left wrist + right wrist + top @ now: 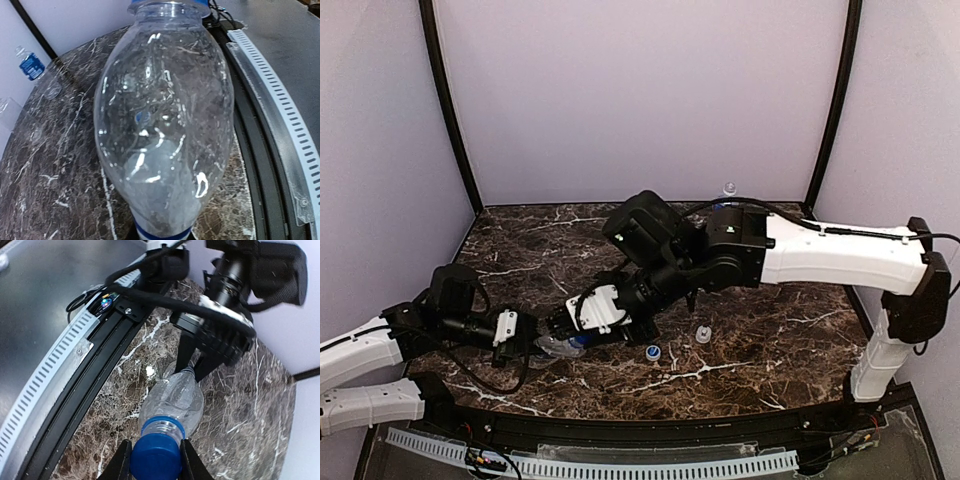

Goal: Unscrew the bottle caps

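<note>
A clear, rounded, unlabelled bottle (165, 125) is tilted, cap end higher, well above the marble table, held between my two arms. My left gripper (190, 371) is shut on its crumpled base, the black fingers pinching it from both sides. The dark blue cap (156, 455) is on the bottle's neck, above a blue ring. My right gripper (155, 461) is shut on this cap, one black finger on each side. From above, the bottle (560, 347) shows between the left gripper (532, 340) and the right gripper (578, 335). Two loose caps lie on the table: a pale blue-and-white cap (652, 352) and a white cap (703, 334).
A blue-labelled bottle (31, 64) stands at the back of the table by the wall, and from above this bottle (729, 188) is behind the right arm. The black rail and white slotted strip (60, 355) run along the near table edge, close to the held bottle.
</note>
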Controlling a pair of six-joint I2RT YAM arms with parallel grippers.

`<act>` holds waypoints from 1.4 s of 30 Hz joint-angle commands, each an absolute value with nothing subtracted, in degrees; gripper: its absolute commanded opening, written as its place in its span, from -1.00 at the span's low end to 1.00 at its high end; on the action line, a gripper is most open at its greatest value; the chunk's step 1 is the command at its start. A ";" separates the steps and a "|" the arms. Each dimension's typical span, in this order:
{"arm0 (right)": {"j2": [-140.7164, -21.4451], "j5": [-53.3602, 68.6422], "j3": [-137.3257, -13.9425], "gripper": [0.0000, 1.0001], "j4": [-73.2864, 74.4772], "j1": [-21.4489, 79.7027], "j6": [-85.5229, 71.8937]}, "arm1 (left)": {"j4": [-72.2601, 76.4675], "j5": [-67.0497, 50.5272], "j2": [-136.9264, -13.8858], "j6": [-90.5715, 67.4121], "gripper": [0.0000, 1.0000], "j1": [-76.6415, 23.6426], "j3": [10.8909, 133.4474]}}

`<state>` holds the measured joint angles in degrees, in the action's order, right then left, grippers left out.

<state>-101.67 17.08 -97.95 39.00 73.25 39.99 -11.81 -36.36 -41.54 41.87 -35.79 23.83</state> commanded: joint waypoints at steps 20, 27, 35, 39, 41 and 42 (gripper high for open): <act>-91.88 -5.96 -78.02 -1.00 27.90 55.35 3.04 | -0.83 -27.20 -39.54 22.65 -0.77 -34.25 23.47; -103.18 -2.91 -74.88 -1.00 31.10 53.68 -3.71 | 4.62 -26.56 -39.27 14.97 -0.74 -33.16 24.09; -112.15 -1.29 -76.28 -1.00 32.26 52.69 -3.62 | 3.52 -27.32 -39.05 13.98 -0.73 -32.28 25.44; -114.12 -1.85 -76.14 -0.96 33.82 52.73 -3.85 | 3.80 -27.48 -39.46 14.15 -0.73 -32.09 25.75; -114.10 -1.97 -75.86 -0.45 34.04 52.73 -3.94 | 3.96 -27.55 -39.68 14.23 -0.73 -32.06 25.83; -114.01 -1.67 -76.11 -0.13 34.17 52.73 -3.92 | 4.35 -27.61 -39.75 14.19 -0.73 -32.07 25.84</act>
